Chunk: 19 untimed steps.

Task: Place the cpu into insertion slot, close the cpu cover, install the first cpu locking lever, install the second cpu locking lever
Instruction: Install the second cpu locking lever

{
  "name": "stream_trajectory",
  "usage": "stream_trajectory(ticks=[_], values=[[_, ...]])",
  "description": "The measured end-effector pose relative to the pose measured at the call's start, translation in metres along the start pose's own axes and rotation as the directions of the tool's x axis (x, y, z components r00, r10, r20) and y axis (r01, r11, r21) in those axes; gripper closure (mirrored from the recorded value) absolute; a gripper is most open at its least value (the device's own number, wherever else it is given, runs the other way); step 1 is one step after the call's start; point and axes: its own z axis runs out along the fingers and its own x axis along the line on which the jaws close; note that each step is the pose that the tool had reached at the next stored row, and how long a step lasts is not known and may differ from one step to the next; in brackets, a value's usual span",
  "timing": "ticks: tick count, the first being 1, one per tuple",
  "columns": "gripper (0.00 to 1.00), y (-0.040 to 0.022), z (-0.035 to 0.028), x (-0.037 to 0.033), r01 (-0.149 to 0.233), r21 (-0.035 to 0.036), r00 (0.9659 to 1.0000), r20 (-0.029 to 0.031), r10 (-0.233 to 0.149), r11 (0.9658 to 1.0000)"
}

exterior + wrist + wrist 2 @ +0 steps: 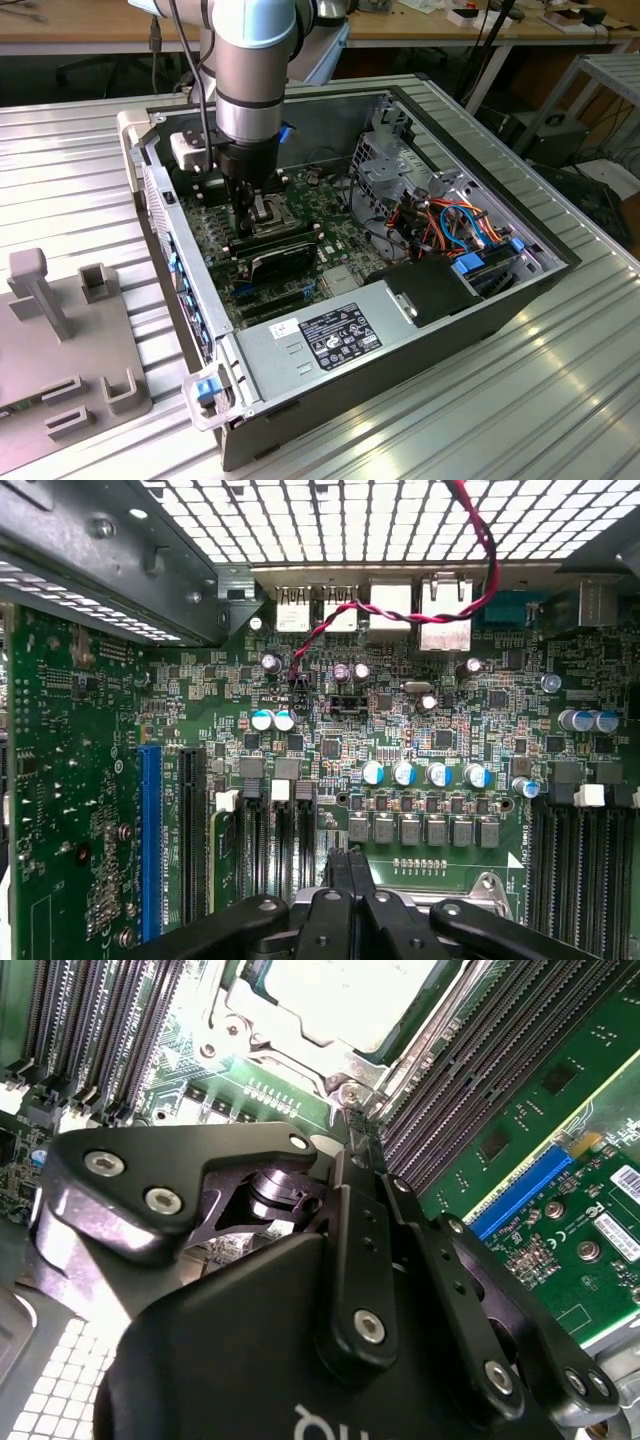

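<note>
Gripper (352, 1125): pressed together, fingers side by side with no gap in both wrist views, holding nothing; tips lowered to the corner of the socket frame, touching or just short of it, cannot tell which. Cpu (345, 995): silvery-grey top, lying flat in the insertion slot (268, 212), so placing judged done. Cpu cover (275, 1045): silver frame lying down around the chip, appears closed over it, screw heads showing at its corner. Locking levers: not clearly made out; a thin metal edge near the fingertips may be one, cannot tell. Step in hand, as judged: past the cover, at the first locking lever, tips set to push and not to pinch. Next move, as judged: calls for a firm, steady press with closed tips kept on the lever and off the board. Around the socket: long black memory slots (95, 1030) on both sides, green motherboard (420, 730), blue card slot (150, 840), red-and-black twisted wire (400, 615). Beyond: open computer case (440, 330) on a ribbed metal surface (560, 400), grey fixture block (60, 340) at the exterior view's left.
</note>
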Motion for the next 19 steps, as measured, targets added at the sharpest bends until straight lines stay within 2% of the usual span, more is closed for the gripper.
stream_trajectory(ticks=[4, 6, 8, 19], values=[[0.89, 0.0, 0.0017, -0.0007, 0.0, 0.0003, 1.0, 0.0006, 0.0, 1.0], [0.89, 0.0, 0.0013, -0.0023, 0.0, 0.0001, 1.0, -0.0015, 0.0, 1.0], [0.89, -0.0001, 0.0014, -0.0044, 0.0, 0.0001, 1.0, 0.0, 0.0, 1.0], [0.89, -0.0001, 0.0048, -0.0037, 0.0, -0.0006, 1.0, -0.0004, 0.0, 1.0]])
